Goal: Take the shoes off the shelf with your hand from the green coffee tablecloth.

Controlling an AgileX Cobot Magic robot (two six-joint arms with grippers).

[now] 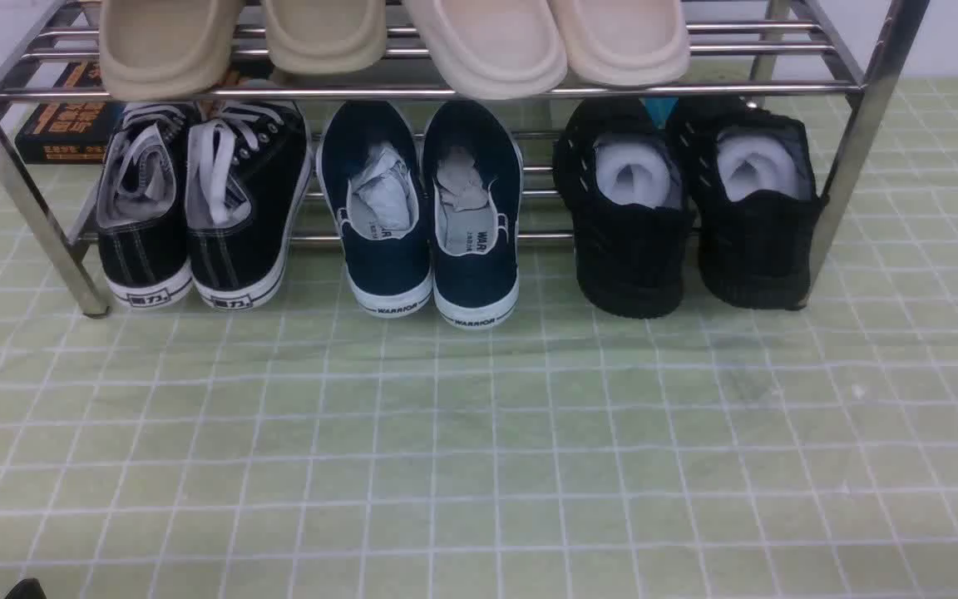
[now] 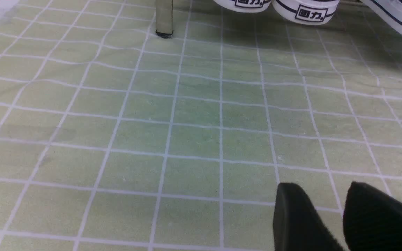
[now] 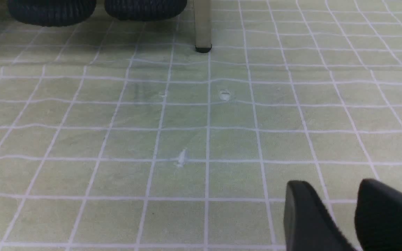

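Note:
The shoes, a black knit pair with white paper stuffing [image 1: 629, 216] [image 1: 752, 208], sit at the right end of the shelf's [image 1: 870, 125] lower tier, heels toward me and hanging above the green coffee tablecloth [image 1: 479, 433]. In the right wrist view their heels [image 3: 51, 10] show far ahead, beside a chrome shelf leg [image 3: 202, 24]. My right gripper [image 3: 330, 186] hovers low over the cloth, open and empty, well short of them. My left gripper [image 2: 323, 188] is open too, with only cloth between its fingers. Its tips [image 1: 1, 589] peek in at the front view's bottom left corner.
Black canvas sneakers with white laces [image 1: 204, 200] and navy white-soled slip-ons [image 1: 429, 216] share the lower tier. Cream slippers [image 1: 479, 42] fill the top tier. A black box with orange print [image 1: 63, 125] lies behind the left leg [image 2: 164, 17].

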